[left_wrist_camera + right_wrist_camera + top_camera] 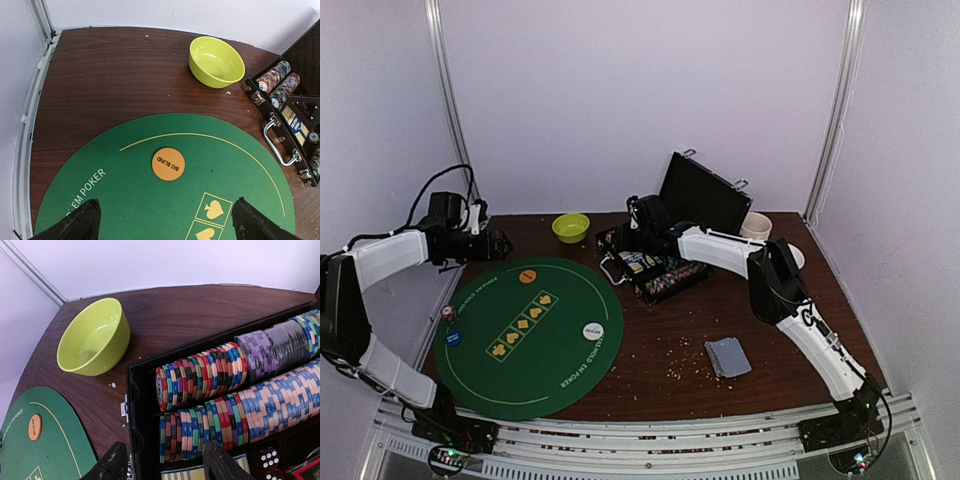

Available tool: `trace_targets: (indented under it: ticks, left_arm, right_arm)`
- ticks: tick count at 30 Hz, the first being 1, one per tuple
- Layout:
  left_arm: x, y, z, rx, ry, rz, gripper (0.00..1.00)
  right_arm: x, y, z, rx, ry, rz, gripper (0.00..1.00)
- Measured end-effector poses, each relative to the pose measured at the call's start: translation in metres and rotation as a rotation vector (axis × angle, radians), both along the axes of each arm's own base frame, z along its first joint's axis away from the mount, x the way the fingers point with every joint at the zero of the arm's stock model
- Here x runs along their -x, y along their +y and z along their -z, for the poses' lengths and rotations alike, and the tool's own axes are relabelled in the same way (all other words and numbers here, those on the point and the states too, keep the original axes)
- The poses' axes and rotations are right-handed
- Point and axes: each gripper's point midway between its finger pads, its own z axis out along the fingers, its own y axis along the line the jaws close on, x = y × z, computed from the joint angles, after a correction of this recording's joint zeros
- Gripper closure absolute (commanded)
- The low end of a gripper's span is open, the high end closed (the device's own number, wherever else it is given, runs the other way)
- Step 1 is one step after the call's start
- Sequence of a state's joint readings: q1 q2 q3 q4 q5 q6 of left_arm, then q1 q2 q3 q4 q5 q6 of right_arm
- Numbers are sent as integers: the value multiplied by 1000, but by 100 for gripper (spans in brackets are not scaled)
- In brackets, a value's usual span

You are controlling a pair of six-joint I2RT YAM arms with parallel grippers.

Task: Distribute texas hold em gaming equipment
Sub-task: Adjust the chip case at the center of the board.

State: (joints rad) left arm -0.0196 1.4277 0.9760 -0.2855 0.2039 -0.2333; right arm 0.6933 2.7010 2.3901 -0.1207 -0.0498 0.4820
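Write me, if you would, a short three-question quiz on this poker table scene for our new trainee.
1. True or false: the orange disc lies on the green mat.
2. The right gripper hangs over: A the bowl, B the chip case, C the mug?
3. Fill in: the left gripper is ____.
Key: 1 true; 2 B; 3 open.

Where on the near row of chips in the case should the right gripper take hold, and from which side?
Probably a few chips at the row's left end, from above: they stand on edge, rims up, while the case wall and the second row close off the sides.
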Motion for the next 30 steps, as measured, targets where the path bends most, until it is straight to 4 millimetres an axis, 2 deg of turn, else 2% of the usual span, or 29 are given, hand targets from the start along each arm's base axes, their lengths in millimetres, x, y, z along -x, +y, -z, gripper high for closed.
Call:
trace_targets:
  ticks: [5,17,23,26,30]
  left_arm:
    - [-1,0,3,1,8,1,5]
    - [-2,-2,15,6,39,7,5]
    - [-2,-3,19,12,51,13,6]
    - [-2,-4,21,14,56,17,13]
    - [-9,-17,18,-16,50,69,14]
  right_arm:
    - [-5,0,7,-18,0,12,48]
    - [-14,9,0,-81,-45,-4,51]
    - [-14,11,1,-91,-49,-21,49]
    - [-14,11,1,-86,-54,-21,47]
    - [-13,12,-1,-82,-59,-32,46]
